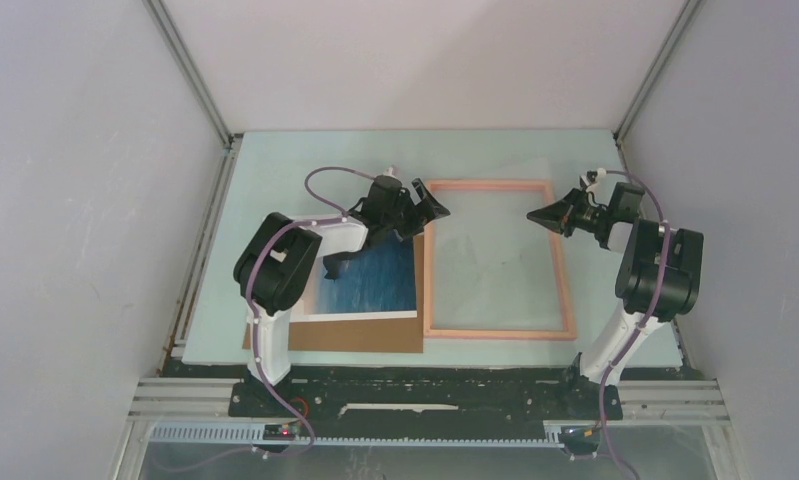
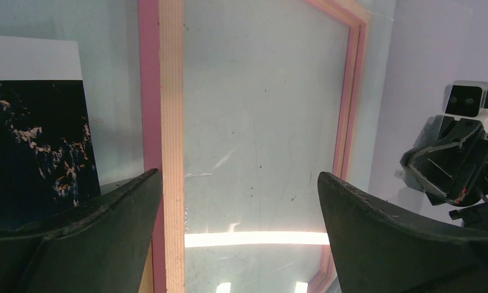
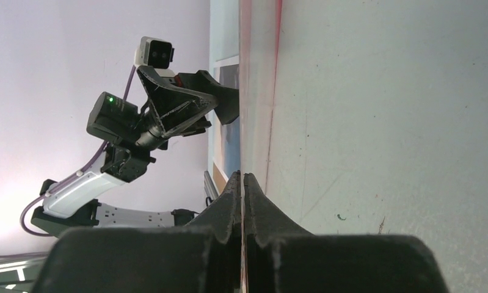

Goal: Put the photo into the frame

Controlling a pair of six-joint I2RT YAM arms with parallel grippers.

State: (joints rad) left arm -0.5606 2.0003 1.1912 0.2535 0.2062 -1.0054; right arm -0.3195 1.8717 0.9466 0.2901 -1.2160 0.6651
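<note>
The photo (image 1: 380, 280), blue sea with a white border, lies flat on the table to the left of the frame (image 1: 495, 332), partly under my left arm. The thin salmon-pink frame lies flat with its see-through middle showing the table. My left gripper (image 1: 422, 205) hovers over the frame's left bar (image 2: 171, 91) with its jaws wide open (image 2: 240, 174) and nothing between them; the photo (image 2: 33, 140) shows beside its left finger. My right gripper (image 1: 532, 215) is shut (image 3: 242, 176) and raised above the frame's right side, pointing left, with nothing visibly held.
A plain brown cardboard sheet (image 1: 355, 335) lies under the photo's near edge. Grey walls close in the pale table (image 1: 275, 200) on the left, back and right. The right gripper (image 2: 449, 152) shows beyond the frame's right bar in the left wrist view.
</note>
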